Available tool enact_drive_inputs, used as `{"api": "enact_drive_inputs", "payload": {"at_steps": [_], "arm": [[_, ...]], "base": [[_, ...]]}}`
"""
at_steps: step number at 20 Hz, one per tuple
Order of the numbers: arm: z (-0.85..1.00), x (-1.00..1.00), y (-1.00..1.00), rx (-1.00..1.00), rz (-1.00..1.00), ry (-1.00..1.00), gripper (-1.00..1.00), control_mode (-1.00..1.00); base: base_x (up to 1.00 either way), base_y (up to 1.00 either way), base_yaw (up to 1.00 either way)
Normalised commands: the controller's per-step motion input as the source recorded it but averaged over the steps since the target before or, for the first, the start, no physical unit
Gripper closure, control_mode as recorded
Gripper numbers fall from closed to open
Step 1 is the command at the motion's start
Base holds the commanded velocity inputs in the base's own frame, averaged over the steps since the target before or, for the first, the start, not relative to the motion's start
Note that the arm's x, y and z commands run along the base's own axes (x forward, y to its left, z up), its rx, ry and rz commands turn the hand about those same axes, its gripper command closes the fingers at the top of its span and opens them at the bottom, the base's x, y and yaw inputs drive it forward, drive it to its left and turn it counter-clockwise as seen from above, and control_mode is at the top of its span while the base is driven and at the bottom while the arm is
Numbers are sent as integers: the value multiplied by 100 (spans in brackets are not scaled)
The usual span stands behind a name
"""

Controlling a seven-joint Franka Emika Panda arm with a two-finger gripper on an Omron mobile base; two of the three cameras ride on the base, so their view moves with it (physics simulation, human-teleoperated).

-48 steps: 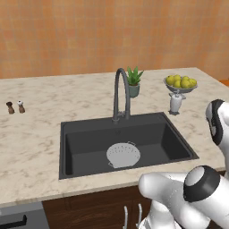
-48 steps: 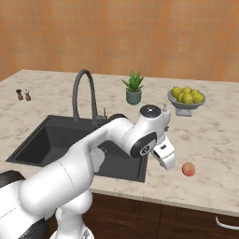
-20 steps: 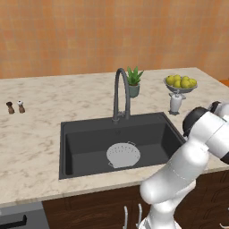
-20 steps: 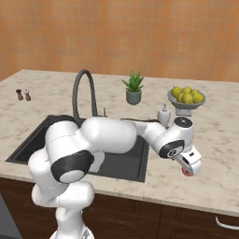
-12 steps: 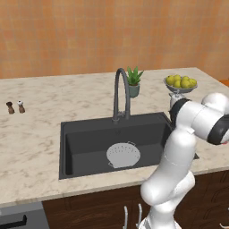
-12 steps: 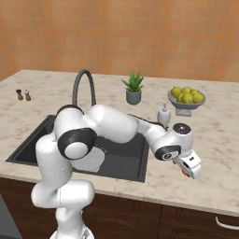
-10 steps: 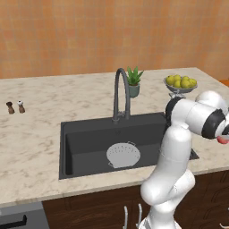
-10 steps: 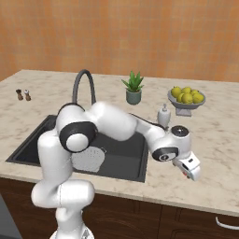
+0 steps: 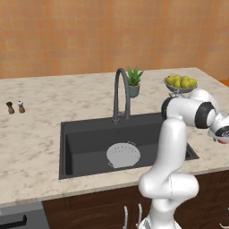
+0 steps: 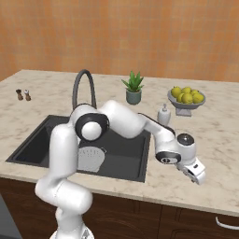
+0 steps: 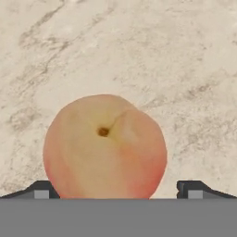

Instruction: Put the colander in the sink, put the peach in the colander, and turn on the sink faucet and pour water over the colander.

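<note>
Peach (image 11: 105, 147) lies on the marbled desk (image 11: 139, 51) directly under the claw (image 11: 115, 189), between its two fingertips (image 11: 41, 190), which stand wide apart on either side and grip nothing. Colander (image 9: 123, 155) sits in the sink (image 9: 85, 147), well off from the claw.

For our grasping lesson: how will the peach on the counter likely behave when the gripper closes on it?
The peach looks round and smooth, so it may roll on the flat counter if nudged. It probably bruises under a hard squeeze.
</note>
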Motion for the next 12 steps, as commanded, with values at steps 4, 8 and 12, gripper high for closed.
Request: {"api": "enact_drive_inputs", "payload": {"at_steps": [4,8,12], "arm": [[0,64,-1,1,4,2,-100,-100],[-11,45,0,0,3,1,100,-100],[-29,28,0,0,0,5,100,-100]], "base": [[0,0,0],[0,0,0],[0,0,0]]}}
